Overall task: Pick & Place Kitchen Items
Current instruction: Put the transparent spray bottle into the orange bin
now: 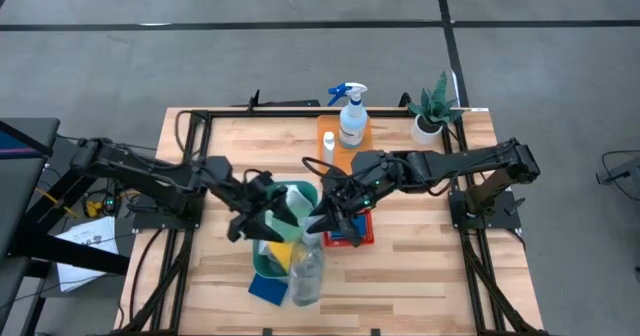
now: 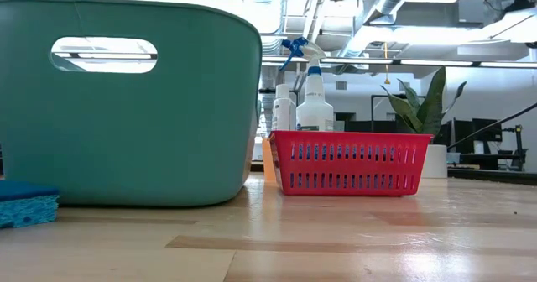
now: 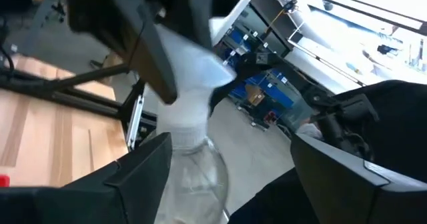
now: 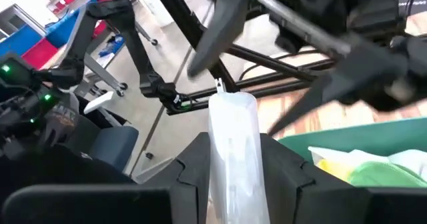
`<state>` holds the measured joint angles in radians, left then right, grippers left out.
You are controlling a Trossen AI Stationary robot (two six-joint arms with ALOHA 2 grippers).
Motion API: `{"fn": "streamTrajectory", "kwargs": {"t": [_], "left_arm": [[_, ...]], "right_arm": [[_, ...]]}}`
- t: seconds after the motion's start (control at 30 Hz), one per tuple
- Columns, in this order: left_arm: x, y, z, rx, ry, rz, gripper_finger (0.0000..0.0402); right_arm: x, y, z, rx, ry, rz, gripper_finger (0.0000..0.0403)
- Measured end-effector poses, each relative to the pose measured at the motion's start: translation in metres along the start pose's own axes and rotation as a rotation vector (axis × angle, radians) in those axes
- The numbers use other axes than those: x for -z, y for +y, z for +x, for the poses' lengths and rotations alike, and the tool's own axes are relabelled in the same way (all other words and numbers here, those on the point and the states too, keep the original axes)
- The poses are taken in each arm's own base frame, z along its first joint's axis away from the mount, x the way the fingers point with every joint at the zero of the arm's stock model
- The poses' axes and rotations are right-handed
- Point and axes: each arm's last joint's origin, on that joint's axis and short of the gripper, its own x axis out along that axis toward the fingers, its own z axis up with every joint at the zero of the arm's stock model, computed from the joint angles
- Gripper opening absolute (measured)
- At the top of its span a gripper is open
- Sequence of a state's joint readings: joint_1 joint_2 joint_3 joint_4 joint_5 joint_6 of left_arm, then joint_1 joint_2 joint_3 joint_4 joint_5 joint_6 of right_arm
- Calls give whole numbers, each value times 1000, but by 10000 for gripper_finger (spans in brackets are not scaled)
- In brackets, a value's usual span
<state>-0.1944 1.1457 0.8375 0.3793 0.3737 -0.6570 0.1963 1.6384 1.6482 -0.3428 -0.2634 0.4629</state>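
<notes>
— Fingers (image 3: 140, 177) of the left gripper (image 1: 262, 219): spread wide on either side of the clear bottle (image 1: 305, 264); hard to judge whether touching it.
— And the right gripper (image 1: 328, 216)?
— Clamped on the bottle's upper part, fingers (image 4: 190, 177) pressed against both sides.
— Bottle's place?
— Between the two grippers, over the near end of the teal tub (image 1: 300, 191), with yellow and green cloths (image 4: 380, 174) inside.
— Elsewhere?
— Blue sponge (image 2: 25, 202) beside the tub, red basket (image 2: 348, 160) on the other side, spray bottle (image 2: 312, 93) behind.

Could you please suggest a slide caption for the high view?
Over the green tub, the right gripper holds a clear bottle, with the left gripper open beside it.
</notes>
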Motion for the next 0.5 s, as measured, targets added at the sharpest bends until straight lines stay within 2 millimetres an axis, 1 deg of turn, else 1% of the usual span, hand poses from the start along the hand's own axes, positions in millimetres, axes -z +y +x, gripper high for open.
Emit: {"fn": "streamTrajectory", "kwargs": {"t": [0.17, 0.23, 0.43, 0.5], "left_arm": [[-10, -17, -21, 9, -27, 40, 309], [-13, -23, -30, 17, -45, 58, 307], [-22, -40, -52, 37, -107, 95, 297], [-25, -45, -58, 41, -135, 131, 294]], "right_arm": [[1, 9, -7, -3, 3, 1, 86], [4, 14, -13, 10, 23, 8, 86], [13, 25, -19, 65, 58, 38, 86], [13, 29, -22, 83, 52, 54, 86]]}}
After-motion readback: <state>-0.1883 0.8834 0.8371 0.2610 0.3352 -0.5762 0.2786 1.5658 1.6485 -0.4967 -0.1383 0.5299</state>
